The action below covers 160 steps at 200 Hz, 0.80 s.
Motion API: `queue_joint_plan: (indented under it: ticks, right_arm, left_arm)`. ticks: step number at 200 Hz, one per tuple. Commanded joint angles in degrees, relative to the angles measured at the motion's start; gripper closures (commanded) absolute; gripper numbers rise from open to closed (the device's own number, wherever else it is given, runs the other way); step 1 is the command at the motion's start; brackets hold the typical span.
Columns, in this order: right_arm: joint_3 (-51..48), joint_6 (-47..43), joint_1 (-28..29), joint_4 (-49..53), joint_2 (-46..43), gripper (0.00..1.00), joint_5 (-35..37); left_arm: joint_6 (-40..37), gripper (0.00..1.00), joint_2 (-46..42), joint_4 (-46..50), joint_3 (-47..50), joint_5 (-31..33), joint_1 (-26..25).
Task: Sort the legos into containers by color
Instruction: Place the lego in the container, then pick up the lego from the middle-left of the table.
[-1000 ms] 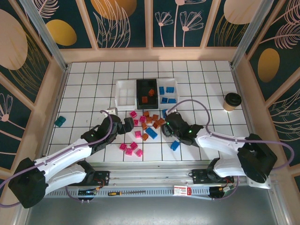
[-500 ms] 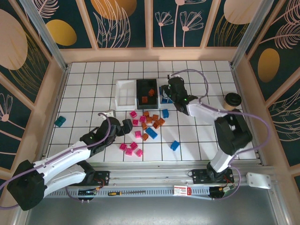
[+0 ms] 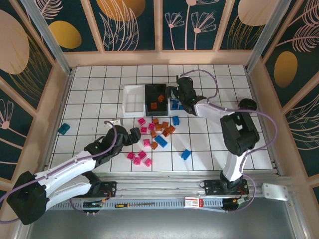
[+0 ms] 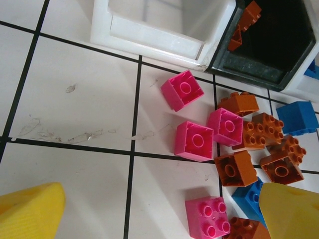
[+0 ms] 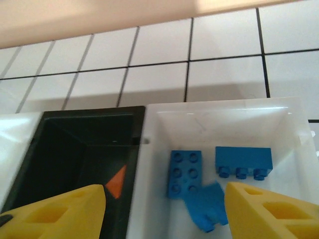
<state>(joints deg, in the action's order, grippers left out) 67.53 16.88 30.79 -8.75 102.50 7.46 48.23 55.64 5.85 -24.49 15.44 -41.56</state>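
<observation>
Right gripper [image 5: 164, 194] over right-hand white tray [image 5: 224, 119], toward the table's far edge. Fingers parted, gripping nothing. Blue brick [image 5: 205, 206] lies tilted in the tray beside two other blue ones. Black tray [image 5: 89, 113] adjoins and holds an orange brick [image 5: 117, 181]. Left gripper [image 4: 162, 196] spread wide, empty, above loose legos [image 4: 194, 140] mid-table.

The left arm [image 3: 65, 172] and right arm [image 3: 230, 167] are both rocking white shells, black joints, looping lilac cables [image 3: 116, 133] and chunky yellow fingers [image 4: 30, 211].

Pink, orange, blue legos [image 4: 193, 140]; black tray [image 5: 75, 144]
</observation>
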Motion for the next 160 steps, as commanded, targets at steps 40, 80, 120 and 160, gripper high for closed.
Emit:
queue_joint_plan:
  ticks: [40, 80, 120, 160]
  right_arm:
    - [-12.47, 0.55, 8.84, -2.60, -15.28, 0.35, 3.45]
    - [-22.00, 4.15, 9.72, -4.92, -22.89, 0.35, 3.88]
    - [-26.50, 5.52, 9.64, -5.76, -26.36, 0.35, 4.94]
    - [-28.04, 5.81, 9.60, -5.66, -27.17, 0.35, 5.10]
  left_arm:
    - [-2.55, 0.07, 5.87, 7.34, -3.89, -0.59, -0.06]
    - [2.63, 0.16, 3.70, 13.08, -1.43, -0.12, -3.85]
    - [8.25, 0.24, 5.59, 16.21, 0.94, 0.21, -8.84]
    - [8.99, 0.28, 6.00, 13.97, 3.64, -1.97, -9.63]
